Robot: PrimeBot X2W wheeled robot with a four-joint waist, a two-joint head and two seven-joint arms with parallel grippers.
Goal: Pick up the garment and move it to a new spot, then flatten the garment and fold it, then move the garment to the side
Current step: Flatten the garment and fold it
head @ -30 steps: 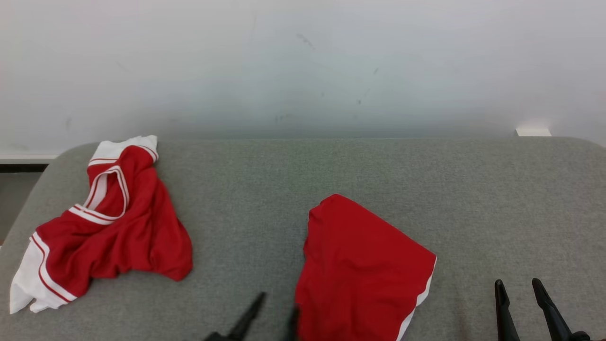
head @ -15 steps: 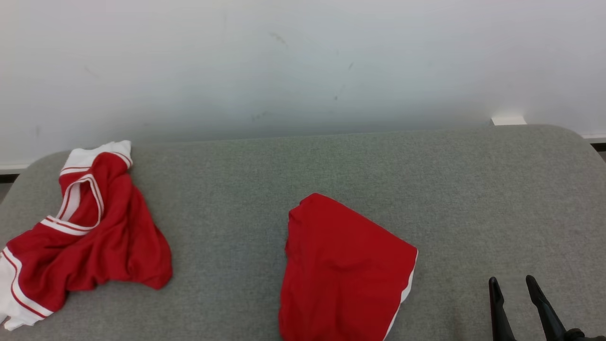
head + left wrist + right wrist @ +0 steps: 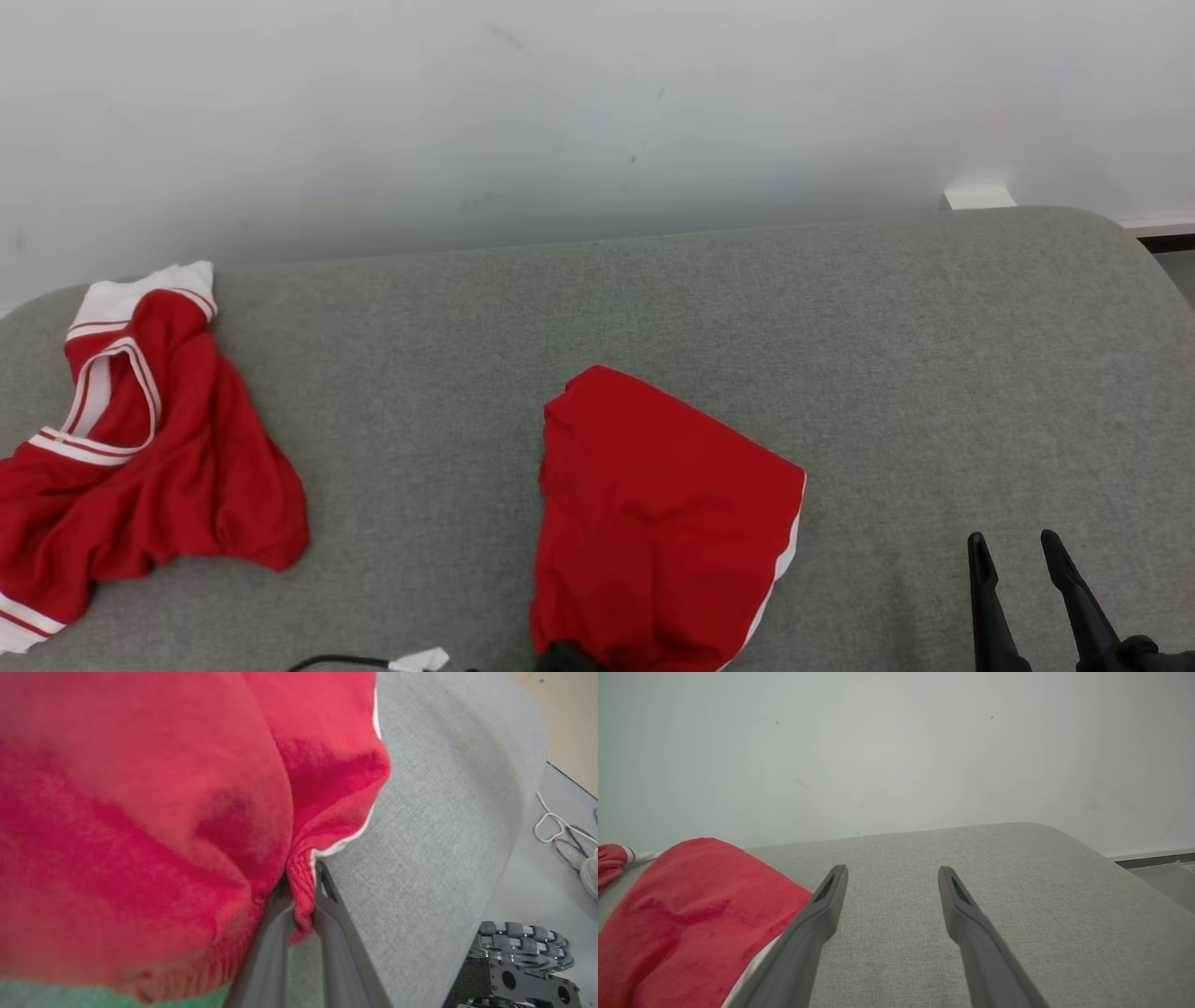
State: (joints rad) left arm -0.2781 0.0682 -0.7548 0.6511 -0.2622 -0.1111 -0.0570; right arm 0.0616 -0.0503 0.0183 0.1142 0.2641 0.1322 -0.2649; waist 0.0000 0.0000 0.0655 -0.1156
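The garment (image 3: 663, 523) is red with a thin white trim and lies bunched on the middle of the grey cushioned surface (image 3: 653, 299). In the left wrist view my left gripper (image 3: 301, 882) is shut on a fold of the garment (image 3: 140, 812) at its white-trimmed near edge, with red cloth pinched between the fingers. A dark bit of that gripper (image 3: 560, 656) shows under the garment's near edge. My right gripper (image 3: 1013, 551) stands open at the lower right, apart from the cloth. Between its fingers (image 3: 893, 877) there is only grey surface, and the garment (image 3: 682, 914) lies to their left.
A second red garment with white bands (image 3: 140, 448) lies crumpled at the far left of the surface. A pale wall rises behind. A dark cable with a white tag (image 3: 411, 661) sits at the near edge. The robot's wheeled base (image 3: 523, 961) and floor cables (image 3: 560, 830) are beside the surface.
My left gripper was open beside the garment's near edge and is now shut on it. The head camera has turned, shifting the whole picture. The right gripper stays open.
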